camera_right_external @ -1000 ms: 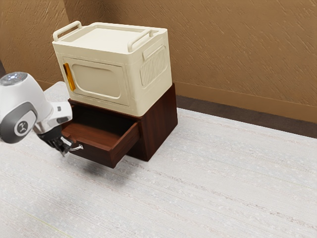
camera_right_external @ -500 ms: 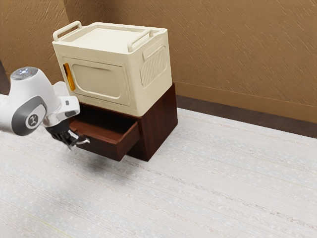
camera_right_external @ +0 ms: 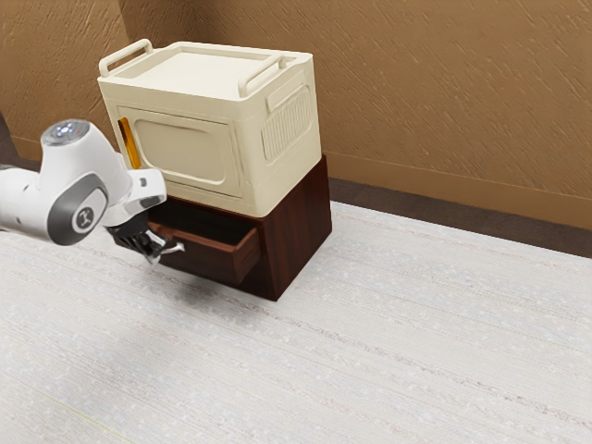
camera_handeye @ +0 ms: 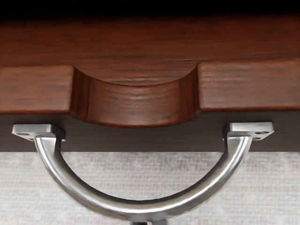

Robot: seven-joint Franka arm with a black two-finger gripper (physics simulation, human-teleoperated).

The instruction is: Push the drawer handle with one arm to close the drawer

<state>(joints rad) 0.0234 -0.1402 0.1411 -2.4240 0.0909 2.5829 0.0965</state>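
Fingers open or closed, I cannot tell, on the black 2-finger gripper (camera_right_external: 154, 254). It is at the arched silver metal handle (camera_handeye: 140, 211) of the reddish-brown wooden drawer (camera_right_external: 211, 263), which stands partly open.

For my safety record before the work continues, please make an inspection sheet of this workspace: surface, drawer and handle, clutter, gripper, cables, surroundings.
Surface: pale, faintly streaked tabletop under the dark wooden cabinet.
Drawer: front stands out from the cabinet, partly open; inside too dark to judge.
Handle: curved metal bar, both ends on the drawer front.
Clutter: cream box with an amber door grip, standing on the cabinet.
Gripper: black, at the handle; contact cannot be confirmed.
Cables: nothing seen.
Surroundings: brown textured wall behind.
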